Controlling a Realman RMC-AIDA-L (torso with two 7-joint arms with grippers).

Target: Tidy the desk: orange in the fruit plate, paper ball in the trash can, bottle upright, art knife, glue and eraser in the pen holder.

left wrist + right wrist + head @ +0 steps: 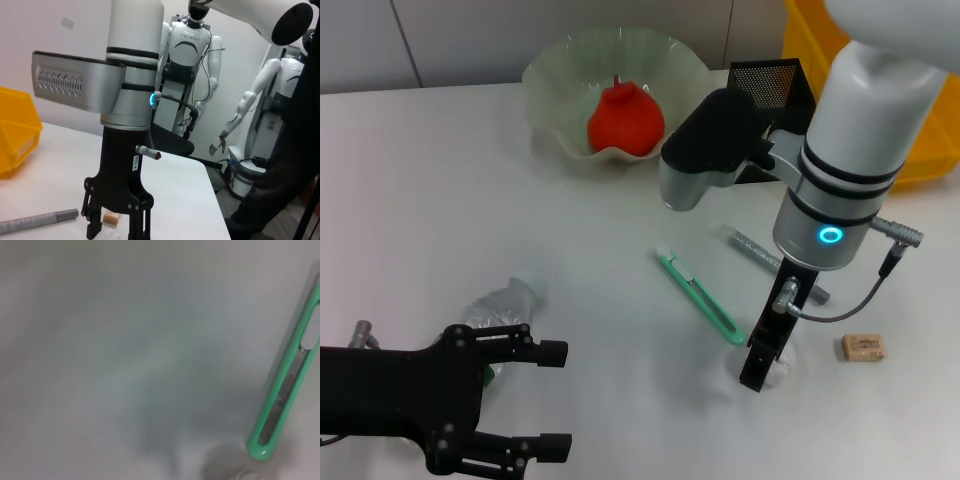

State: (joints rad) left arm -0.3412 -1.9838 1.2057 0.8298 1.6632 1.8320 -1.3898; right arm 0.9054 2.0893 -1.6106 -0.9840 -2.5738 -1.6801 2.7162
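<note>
The orange (625, 120) lies in the pale green fruit plate (560, 70) at the back. Beside it stands the black mesh pen holder (775, 85). A clear bottle (505, 303) lies on its side at the front left, just beyond my open left gripper (555, 400). My right gripper (760, 375) (117, 232) points straight down, fingers apart, at a small white paper ball (783, 367). The green art knife (700, 297) (290, 385), grey glue stick (760, 255) (40, 220) and tan eraser (863, 347) (111, 218) lie flat around it. The trash can is out of view.
A yellow bin (920, 150) (15, 130) stands at the table's back right, behind my right arm. The white table (440, 180) runs bare across the left and middle. Off the table's far edge, other robots (190, 55) stand in the room.
</note>
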